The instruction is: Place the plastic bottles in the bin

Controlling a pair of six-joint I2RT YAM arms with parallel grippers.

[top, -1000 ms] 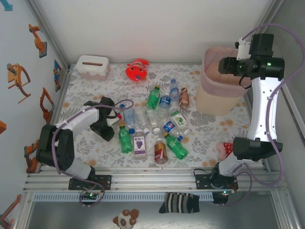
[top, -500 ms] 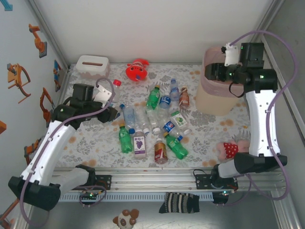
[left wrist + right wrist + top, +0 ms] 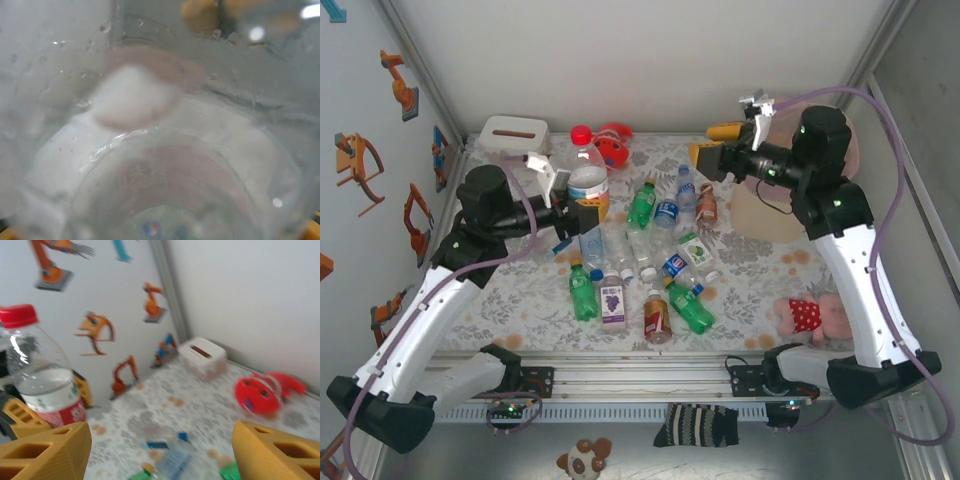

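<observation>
L gripper [image 3: 582, 200] clamped on clear red-cap bottle [image 3: 586, 165], upright, lifted off table [image 3: 500, 290]. R gripper [image 3: 712, 145] jaws apart, empty, beside pink bin [image 3: 760, 215]. Other bottles [image 3: 650, 260] lie mid-table.

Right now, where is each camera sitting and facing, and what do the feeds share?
Top external: above and behind the bases, looking down the table; shows left gripper shut on the red-capped bottle, right gripper open near the bin.
Left wrist: pressed against that bottle, blurred; yellow finger sliver at a corner.
Right wrist: faces left across the table to the stickered wall; its open yellow fingers below.
Shared: the held bottle, in all three.
</observation>
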